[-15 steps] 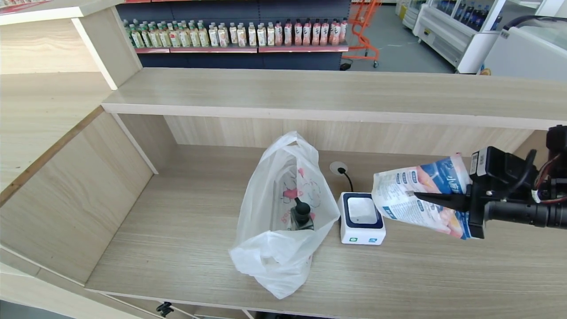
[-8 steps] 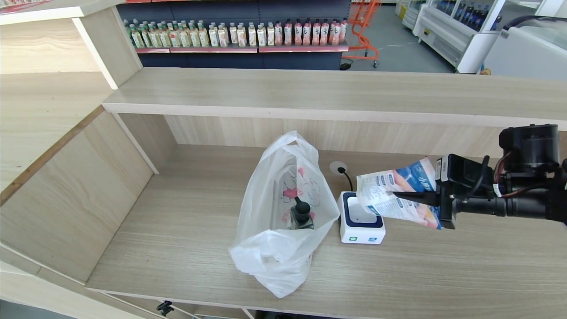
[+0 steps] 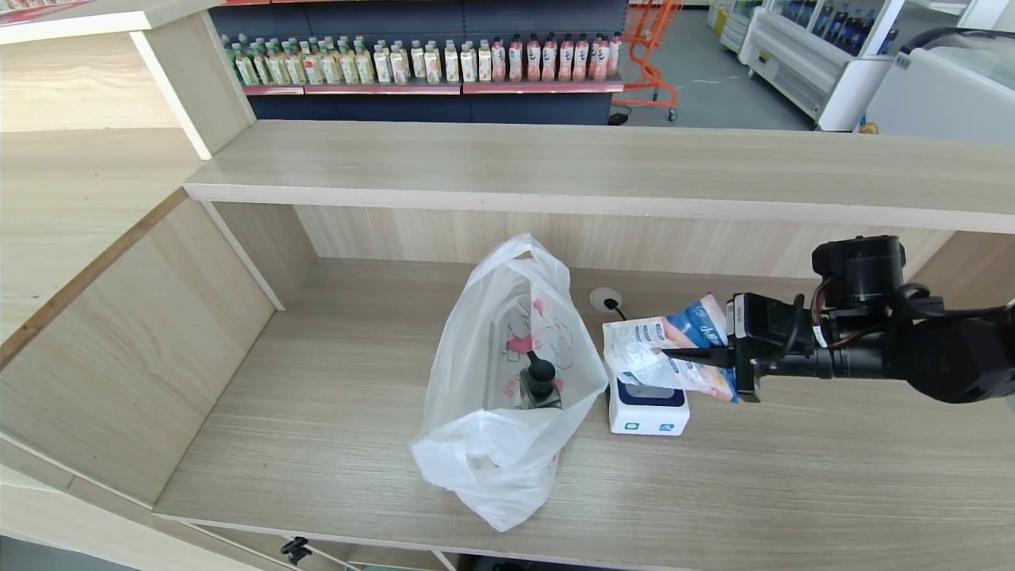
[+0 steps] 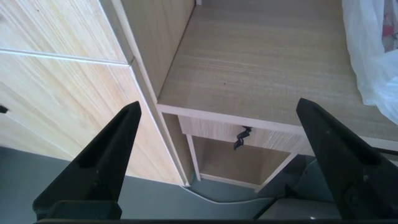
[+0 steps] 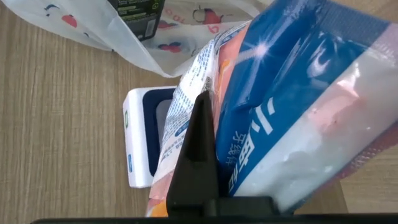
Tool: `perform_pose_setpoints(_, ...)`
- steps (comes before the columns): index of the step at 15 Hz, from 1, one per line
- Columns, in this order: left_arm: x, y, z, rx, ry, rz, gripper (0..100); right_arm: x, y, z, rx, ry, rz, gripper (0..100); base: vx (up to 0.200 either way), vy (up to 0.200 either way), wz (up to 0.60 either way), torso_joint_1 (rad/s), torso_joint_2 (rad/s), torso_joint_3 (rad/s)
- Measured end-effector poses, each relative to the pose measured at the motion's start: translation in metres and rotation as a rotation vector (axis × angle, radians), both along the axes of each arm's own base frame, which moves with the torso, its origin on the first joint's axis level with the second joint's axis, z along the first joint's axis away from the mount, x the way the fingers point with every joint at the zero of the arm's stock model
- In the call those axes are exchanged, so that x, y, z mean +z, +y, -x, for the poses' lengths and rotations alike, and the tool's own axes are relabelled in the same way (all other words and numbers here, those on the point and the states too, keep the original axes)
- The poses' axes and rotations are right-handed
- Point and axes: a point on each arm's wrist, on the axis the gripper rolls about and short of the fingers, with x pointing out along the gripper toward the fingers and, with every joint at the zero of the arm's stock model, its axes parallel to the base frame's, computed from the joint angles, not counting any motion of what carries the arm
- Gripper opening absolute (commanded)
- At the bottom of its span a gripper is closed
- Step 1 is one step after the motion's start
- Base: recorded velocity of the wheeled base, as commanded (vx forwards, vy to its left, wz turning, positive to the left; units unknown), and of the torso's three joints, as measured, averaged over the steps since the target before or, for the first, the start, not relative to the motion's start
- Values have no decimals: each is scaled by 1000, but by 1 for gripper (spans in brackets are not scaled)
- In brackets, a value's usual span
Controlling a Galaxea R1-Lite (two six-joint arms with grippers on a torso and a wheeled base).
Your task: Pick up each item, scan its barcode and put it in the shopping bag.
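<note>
The right gripper (image 3: 671,355) clamps the blue-and-white packet (image 3: 633,358); packet hangs over the scanner (image 3: 646,416), seemingly not touching; shopping bag (image 3: 492,444) stands just beside, at the scanner's nine o'clock.

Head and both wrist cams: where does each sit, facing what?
Head view: on the head, facing forward-down at counter, shopping bag, scanner; right gripper holds the blue packet.
Left wrist view: off the counter's front edge, facing forward-down; open left gripper in frame.
Right wrist view: above the scanner, facing down; packet in its gripper.
Shared: all three show the bag.
</note>
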Motion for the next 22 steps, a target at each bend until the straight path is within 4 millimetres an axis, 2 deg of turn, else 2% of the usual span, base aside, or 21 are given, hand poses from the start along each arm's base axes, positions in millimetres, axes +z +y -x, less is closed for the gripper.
perform_pose_setpoints(4,0,0,0,0,0,0,100,1,6,-11,2,6,-15,0,0,0,0,0,0,0)
perform_pose_setpoints(8,0,0,0,0,0,0,100,12,16,-8,-8,58,-72,0,0,0,0,0,0,0)
perform_pose_setpoints(11,0,0,0,0,0,0,100,34,29,4,-118,308,-271,0,0,0,0,0,0,0)
perform_pose_setpoints(13,0,0,0,0,0,0,100,52,44,11,-271,488,-431,0,0,0,0,0,0,0)
perform_pose_setpoints(15,0,0,0,0,0,0,100,61,60,11,-331,525,-490,0,0,0,0,0,0,0)
perform_pose_setpoints(18,0,0,0,0,0,0,100,46,77,0,-329,566,-477,0,0,0,0,0,0,0)
perform_pose_setpoints(22,0,0,0,0,0,0,100,23,92,-20,-297,532,-492,0,0,0,0,0,0,0)
